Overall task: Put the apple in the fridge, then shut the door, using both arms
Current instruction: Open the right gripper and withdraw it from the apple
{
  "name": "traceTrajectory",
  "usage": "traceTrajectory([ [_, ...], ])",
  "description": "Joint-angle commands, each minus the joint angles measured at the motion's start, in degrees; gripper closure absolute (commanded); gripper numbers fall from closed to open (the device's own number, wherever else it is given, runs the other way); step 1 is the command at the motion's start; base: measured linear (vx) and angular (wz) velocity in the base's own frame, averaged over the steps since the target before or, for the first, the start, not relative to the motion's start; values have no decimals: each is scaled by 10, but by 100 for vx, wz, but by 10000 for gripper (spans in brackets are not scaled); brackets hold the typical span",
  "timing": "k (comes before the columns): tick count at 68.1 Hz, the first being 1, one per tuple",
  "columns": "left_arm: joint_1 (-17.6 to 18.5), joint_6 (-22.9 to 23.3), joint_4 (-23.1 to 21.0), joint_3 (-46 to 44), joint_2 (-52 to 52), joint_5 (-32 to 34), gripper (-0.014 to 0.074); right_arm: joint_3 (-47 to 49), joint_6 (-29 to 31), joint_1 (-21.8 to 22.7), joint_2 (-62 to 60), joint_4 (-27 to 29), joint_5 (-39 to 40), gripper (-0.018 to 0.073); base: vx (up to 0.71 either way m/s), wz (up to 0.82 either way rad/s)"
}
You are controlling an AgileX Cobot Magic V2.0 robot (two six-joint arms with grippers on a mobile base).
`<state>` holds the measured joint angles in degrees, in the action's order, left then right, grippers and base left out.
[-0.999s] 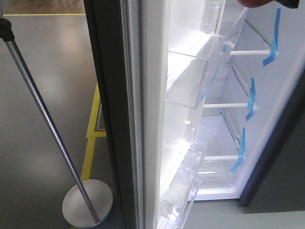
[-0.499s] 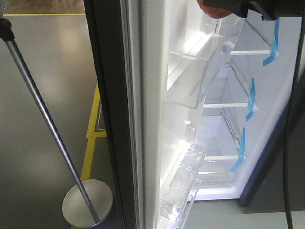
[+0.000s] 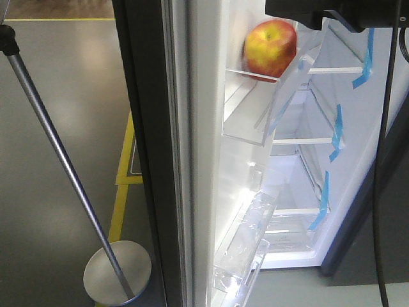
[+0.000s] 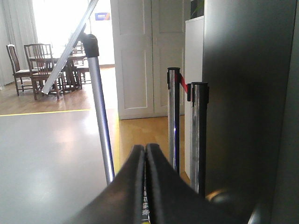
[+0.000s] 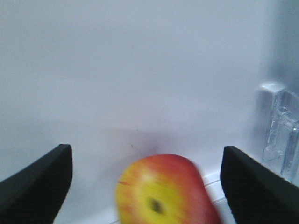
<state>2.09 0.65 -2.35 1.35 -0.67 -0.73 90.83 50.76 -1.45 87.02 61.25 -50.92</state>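
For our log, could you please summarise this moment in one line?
right tool open above apple | apple at door bin | left tool shut | door open

Most likely an indoor test or demo hall, not a lived-in kitchen. A fridge (image 3: 358,128) stands open on a glossy grey floor (image 3: 70,83) marked with yellow tape lines (image 3: 119,211), beside a silver pole (image 3: 64,160) on a disc base. Beyond are belt stanchions (image 4: 174,121), white panelled doors (image 4: 135,60) and wooden dining chairs (image 4: 36,65).

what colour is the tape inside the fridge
Blue. The tape strips inside the fridge show best in the exterior front-facing view.
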Motion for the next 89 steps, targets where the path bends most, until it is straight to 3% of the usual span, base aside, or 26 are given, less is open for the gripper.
traceTrajectory([
  [1,2,2,-5,-10,-7,44,603,14,-7,2,-20,5,10,-110,0,0],
  [26,2,2,-5,-10,-7,44,603,14,-18,2,-84,-35,-5,-57,0,0],
  [44,2,2,-5,-10,-7,44,603,-11,-136,2,-168,-138,-64,-17,0,0],
  [72,2,2,-5,-10,-7,44,603,-319,-234,2,-361,-313,-17,-17,0,0],
  [89,2,2,-5,-10,-7,44,603,-473,-345,2,-477,-429,-40,-17,0,0],
])
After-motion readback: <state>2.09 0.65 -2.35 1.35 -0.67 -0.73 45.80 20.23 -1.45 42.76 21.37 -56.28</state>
